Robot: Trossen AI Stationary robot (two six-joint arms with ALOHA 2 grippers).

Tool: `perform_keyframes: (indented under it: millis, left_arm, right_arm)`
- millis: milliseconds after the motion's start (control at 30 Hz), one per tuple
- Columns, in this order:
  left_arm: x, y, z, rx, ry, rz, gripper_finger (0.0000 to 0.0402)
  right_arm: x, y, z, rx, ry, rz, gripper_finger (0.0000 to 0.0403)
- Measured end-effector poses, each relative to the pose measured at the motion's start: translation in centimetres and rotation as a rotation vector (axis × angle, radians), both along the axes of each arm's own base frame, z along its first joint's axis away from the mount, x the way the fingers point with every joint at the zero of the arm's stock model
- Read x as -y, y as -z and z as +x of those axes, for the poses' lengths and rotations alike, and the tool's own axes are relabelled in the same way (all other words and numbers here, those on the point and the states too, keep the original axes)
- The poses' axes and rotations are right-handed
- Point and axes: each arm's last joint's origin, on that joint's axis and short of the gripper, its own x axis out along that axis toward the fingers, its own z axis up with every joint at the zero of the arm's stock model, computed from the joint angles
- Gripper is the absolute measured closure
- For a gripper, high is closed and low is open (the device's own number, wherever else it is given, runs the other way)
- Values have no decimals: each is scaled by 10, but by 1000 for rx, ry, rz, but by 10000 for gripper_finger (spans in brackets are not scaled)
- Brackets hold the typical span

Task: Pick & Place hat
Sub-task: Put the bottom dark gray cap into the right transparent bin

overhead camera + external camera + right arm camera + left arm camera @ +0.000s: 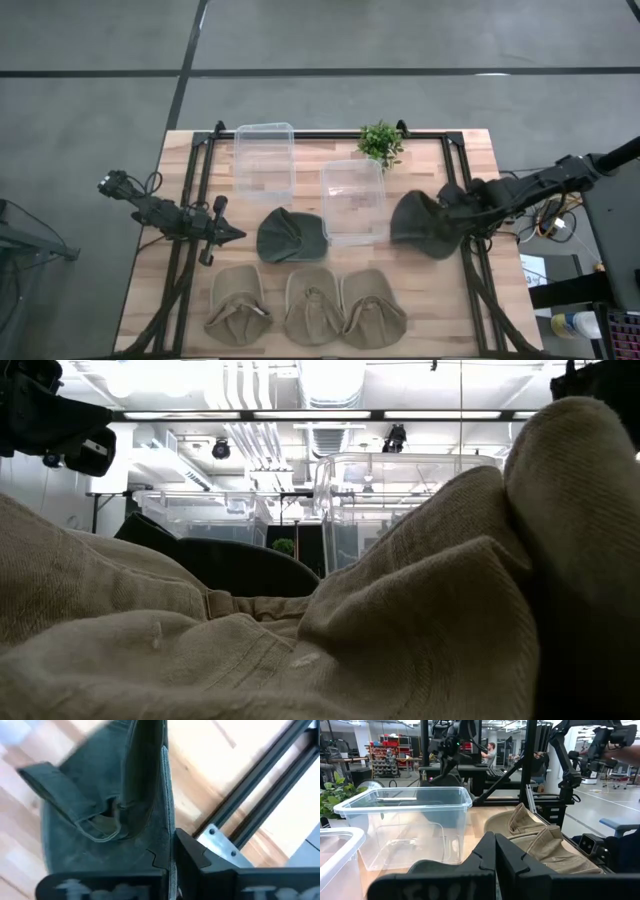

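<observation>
Right hand (447, 205) is pinched on the dark green hat (425, 225), held over the bench (180, 170) just beside the nearer clear bin (353, 200), which lies toward the bench's middle. Left hand (232, 234), pressed together, is parked beside another dark hat (288, 236).

Grey concrete floor (90, 60) around my wooden table (470, 300), dark seam lines across it. Beyond: white ceiling ducts (250, 420), strip lights (200, 415), black frames (527, 765), person seated (491, 754) at a bench.
</observation>
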Motion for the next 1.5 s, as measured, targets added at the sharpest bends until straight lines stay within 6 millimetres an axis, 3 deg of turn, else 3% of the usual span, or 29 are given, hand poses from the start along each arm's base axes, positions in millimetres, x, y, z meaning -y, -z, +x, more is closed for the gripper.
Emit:
perform_keyframes:
  millis: [433, 867, 1033, 1300, 1500]
  left_arm:
    - [0, 0, 0, 0, 0, 0, 402]
    - [0, 0, 0, 0, 0, 0, 402]
    - [0, 0, 0, 0, 0, 0, 402]
    - [0, 0, 0, 0, 0, 0, 402]
    - [0, 0, 0, -1, 0, 0, 402]
  right_arm:
    - [14, -19, -24, 282, 156, -73, 392]
    - [27, -31, -35, 498, 247, -357, 392]
    - [29, -49, -36, 589, 281, -368, 392]
    - [31, -94, -43, 786, 330, -272, 392]
    - [23, -113, -19, 980, 339, -185, 392]
